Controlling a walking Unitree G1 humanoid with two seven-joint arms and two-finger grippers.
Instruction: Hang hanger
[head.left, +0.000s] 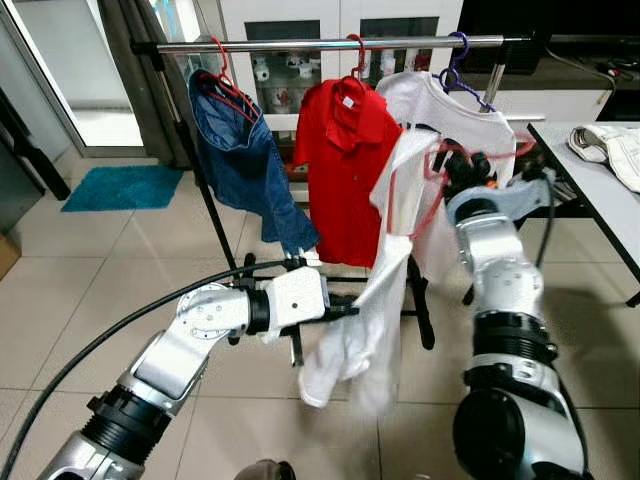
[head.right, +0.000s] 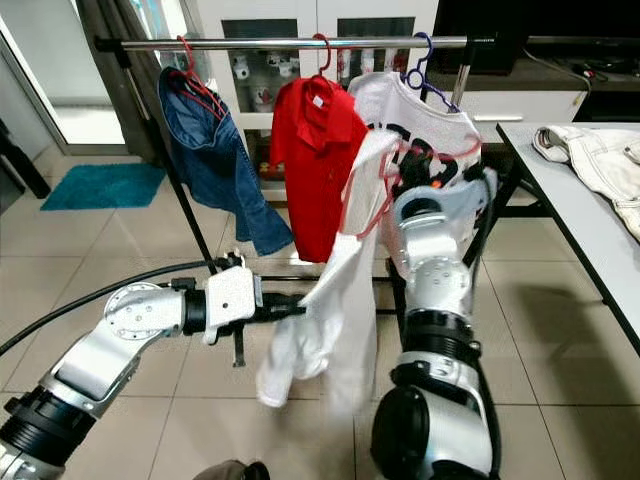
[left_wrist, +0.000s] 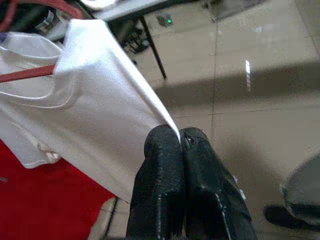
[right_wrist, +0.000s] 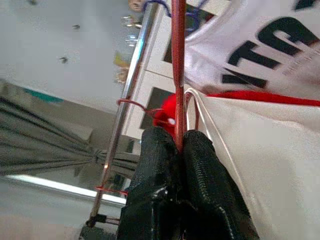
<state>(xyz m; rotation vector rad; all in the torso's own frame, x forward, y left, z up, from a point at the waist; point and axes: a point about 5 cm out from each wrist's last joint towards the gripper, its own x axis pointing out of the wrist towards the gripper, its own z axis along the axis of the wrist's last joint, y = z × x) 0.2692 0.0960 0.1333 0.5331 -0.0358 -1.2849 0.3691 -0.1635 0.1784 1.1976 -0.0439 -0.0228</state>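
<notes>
A white shirt (head.left: 385, 270) hangs on a red hanger (head.left: 437, 165) in front of the clothes rail (head.left: 330, 44). My right gripper (right_wrist: 176, 142) is raised near the rail and is shut on the red hanger's wire (right_wrist: 178, 60). Lower down, my left gripper (left_wrist: 180, 137) is shut on the white shirt's edge (left_wrist: 120, 100), pulling it out to the side. On the rail hang a denim garment (head.left: 240, 160), a red polo shirt (head.left: 340, 170) and a white printed T-shirt (head.left: 450, 115) on a purple hanger (head.left: 457, 60).
A table (head.left: 590, 180) with a pale garment (head.left: 610, 150) stands at the right. A blue mat (head.left: 125, 186) lies on the tiled floor at the left. A white cabinet (head.left: 330, 20) stands behind the rail. A black cable (head.left: 100, 345) trails along my left arm.
</notes>
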